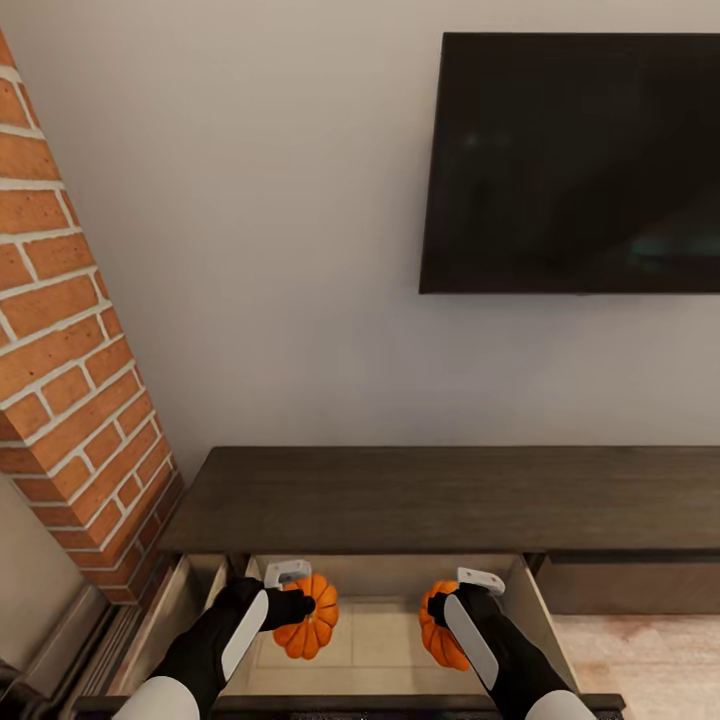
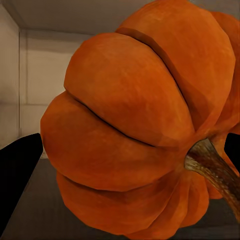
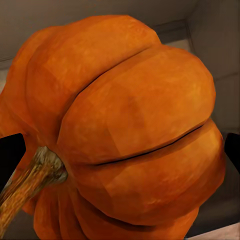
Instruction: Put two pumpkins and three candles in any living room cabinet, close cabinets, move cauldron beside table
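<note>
Two orange pumpkins are held over the open drawer of the dark brown cabinet. The left pumpkin is clamped between the fingers of the left gripper; the right pumpkin is clamped by the right gripper. In the left wrist view the ribbed pumpkin is seen close up, its brown stem pointing toward the camera, with the dark fingers at its sides. In the right wrist view the other pumpkin is likewise flanked by dark fingertips. The drawer's pale beige inside is seen beneath both pumpkins. Above the cabinet, a black television is mounted on the light grey wall. A red brick column stands at the left, and pale wood floor is seen at the lower right.
</note>
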Tool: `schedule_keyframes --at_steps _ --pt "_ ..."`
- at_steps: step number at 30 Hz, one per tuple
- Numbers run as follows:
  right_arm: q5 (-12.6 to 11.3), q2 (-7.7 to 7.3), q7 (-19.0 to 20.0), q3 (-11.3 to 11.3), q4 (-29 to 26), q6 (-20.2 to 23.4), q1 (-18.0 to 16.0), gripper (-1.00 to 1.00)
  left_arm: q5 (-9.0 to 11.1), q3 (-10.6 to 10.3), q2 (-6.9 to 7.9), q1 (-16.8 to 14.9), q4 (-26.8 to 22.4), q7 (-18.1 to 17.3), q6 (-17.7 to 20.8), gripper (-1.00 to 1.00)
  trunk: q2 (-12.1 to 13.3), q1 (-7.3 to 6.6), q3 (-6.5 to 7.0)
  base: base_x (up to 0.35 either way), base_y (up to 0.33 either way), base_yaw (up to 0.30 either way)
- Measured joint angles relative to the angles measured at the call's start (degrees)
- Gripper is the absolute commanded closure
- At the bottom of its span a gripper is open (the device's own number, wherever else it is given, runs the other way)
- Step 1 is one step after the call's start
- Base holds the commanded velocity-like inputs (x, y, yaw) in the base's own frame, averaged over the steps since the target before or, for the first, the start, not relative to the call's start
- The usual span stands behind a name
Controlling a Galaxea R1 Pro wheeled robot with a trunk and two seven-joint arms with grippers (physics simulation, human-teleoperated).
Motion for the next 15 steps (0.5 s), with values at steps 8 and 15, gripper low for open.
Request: schedule_keyframes --at_steps 8,15 --pt "-0.1 0.00 0.2 0.2 -0.1 -0.7 0.0 1.00 -0.3 0.0 -0.17 0.0 0.6 0.5 -1.2 1.00 -3.2 1.76 -1.44 0.000 0.000 0.000" --pt "-0.5 -0.02 4.3 0.4 0.1 -3.5 0.0 1.00 0.3 0.0 -0.18 0.0 0.7 0.3 -1.7 1.00 -6.0 3.30 -2.69 0.000 0.000 0.000"
